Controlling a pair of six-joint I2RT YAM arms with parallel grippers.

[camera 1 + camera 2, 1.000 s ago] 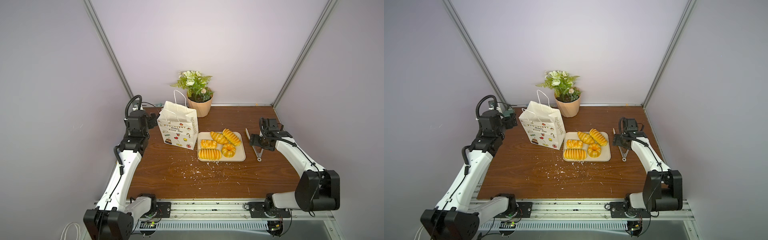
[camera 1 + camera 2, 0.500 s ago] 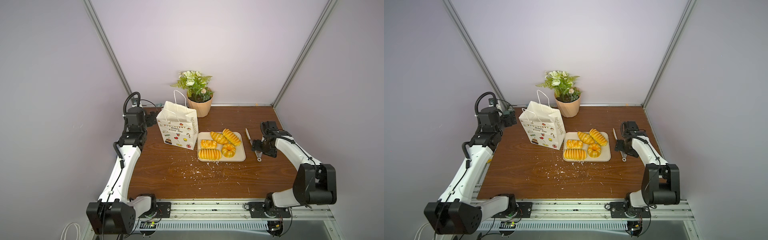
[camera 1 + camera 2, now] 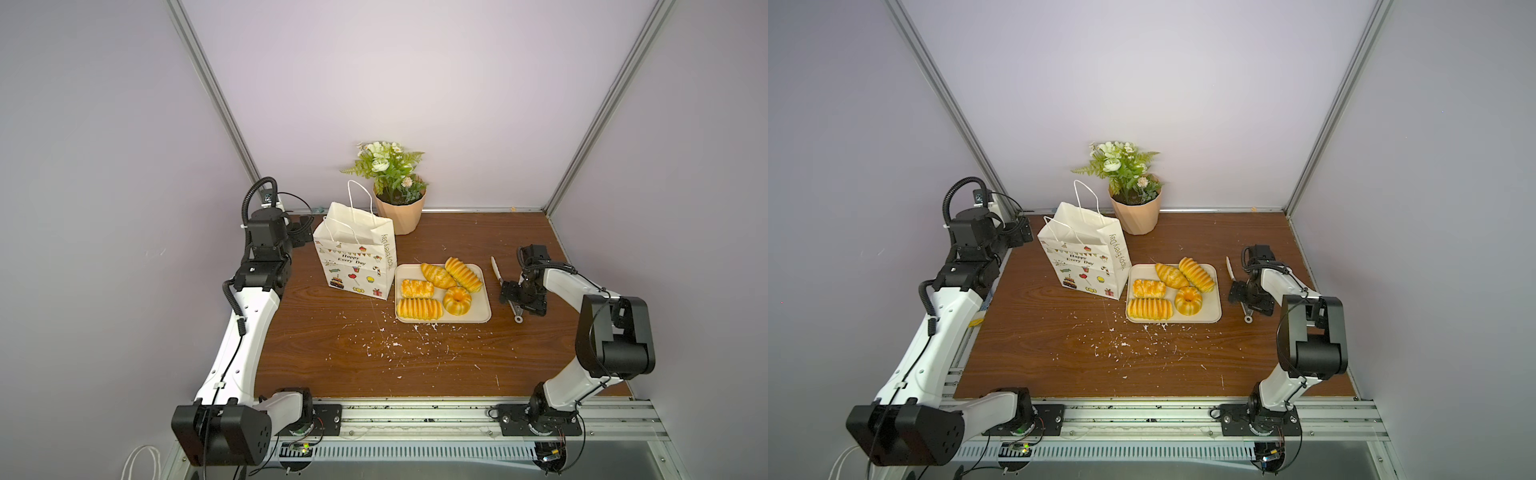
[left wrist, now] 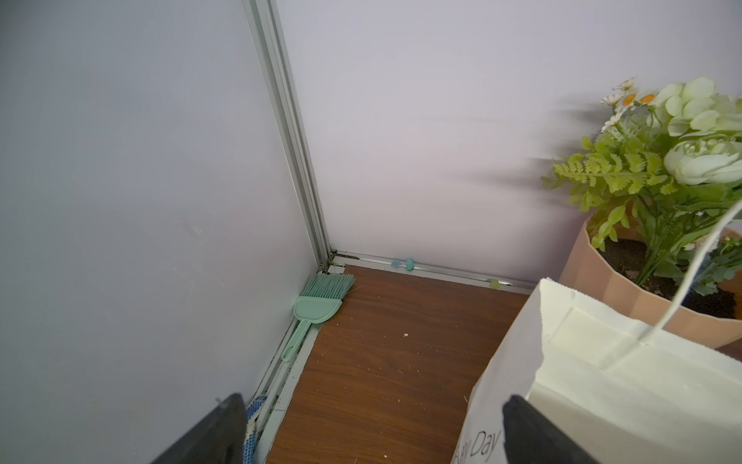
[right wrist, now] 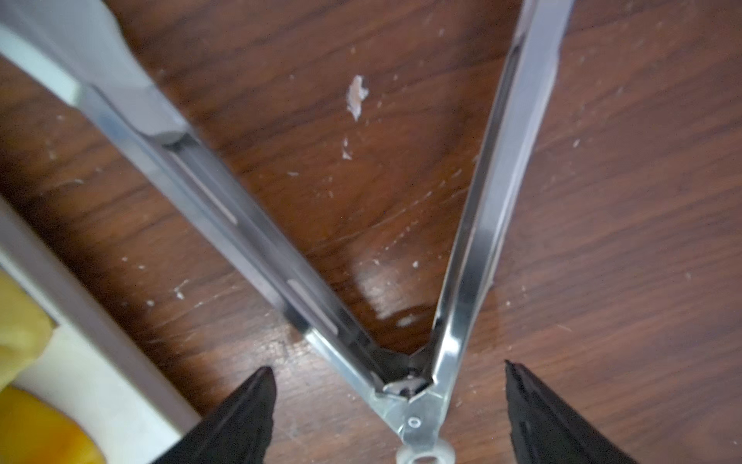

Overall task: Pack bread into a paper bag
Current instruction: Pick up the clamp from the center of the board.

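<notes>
Standing upright at the table's (image 3: 457, 374) far left, the paper bag (image 3: 353, 266) has its mouth open upward and one cord handle sticking up. Its broad printed face looks toward the robot bases, so the mouth's long axis runs left-right. The front reads "Happy Every Day" under bunting. The narrow side panel has the same words running vertically, and "Day" is legible in the left wrist view (image 4: 602, 381).

All the bread (image 3: 438, 291) sits on the beige tray (image 3: 478, 311), just right of the bag:
- One ridged loaf (image 3: 418, 308) lies along the near edge, long axis left-right.
- The braided bun (image 3: 417, 288) lies behind it, same direction.
- The croissant (image 3: 437, 275) and the second ridged loaf (image 3: 463, 274) lie diagonally, far-left to near-right.
- The ring (image 3: 457, 300) lies flat, hole up.

The left gripper (image 4: 373, 405) is beside the bag's left end, jaws spread wide and holding nothing. One fingertip (image 4: 522, 426) overlaps the bag's rim; can't tell if it touches.

The right gripper (image 5: 389, 385) is low over the metal tongs (image 5: 241, 225), right of the tray. Its jaws are apart, straddling the hinge end and clear of both arms. The tongs lie in a V, hinge toward the bases and tips toward the far wall.

Also visible: the peach flowerpot (image 3: 401, 216) behind the bag, a green brush (image 4: 317, 305) in the far left corner, and white crumbs (image 3: 399, 345) in front of the tray.
</notes>
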